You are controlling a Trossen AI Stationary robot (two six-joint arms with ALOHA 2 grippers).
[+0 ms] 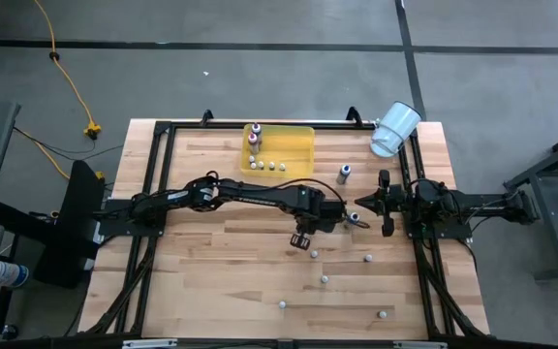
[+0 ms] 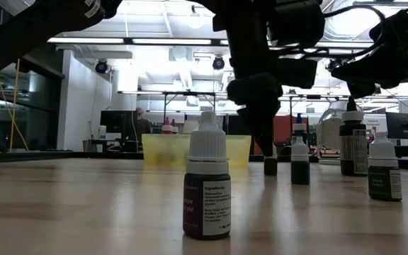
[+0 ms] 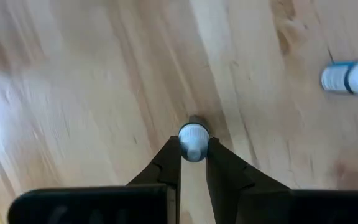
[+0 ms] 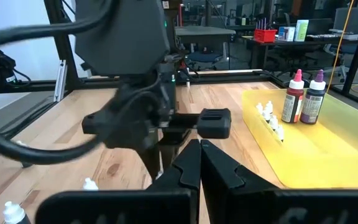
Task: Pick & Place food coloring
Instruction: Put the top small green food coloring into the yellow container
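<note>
My left gripper (image 3: 194,148) points down over the middle of the table (image 1: 211,281), shut on a small food coloring bottle (image 2: 270,166) with a white cap and a dark body. Several more bottles stand loose on the wood, among them a purple-labelled one (image 2: 207,188) and small ones toward the near edge (image 1: 325,279). A yellow tray (image 1: 298,155) at the far side holds two taller bottles (image 4: 294,96) and a row of tiny ones (image 4: 269,115). My right gripper (image 4: 199,149) waits shut and level at the right, holding nothing. My left gripper pinches the bottle's white cap (image 3: 193,132) between its two fingertips. The fingers come from above, pointing steeply down. The bottle stands upright under them, its base at table level in the low view.
A white cup (image 1: 395,129) lies tipped at the far right corner. One bottle (image 1: 344,174) stands between the tray and the right arm, and another (image 3: 350,79) shows close to the held one. Black frame rails (image 1: 260,124) border the table.
</note>
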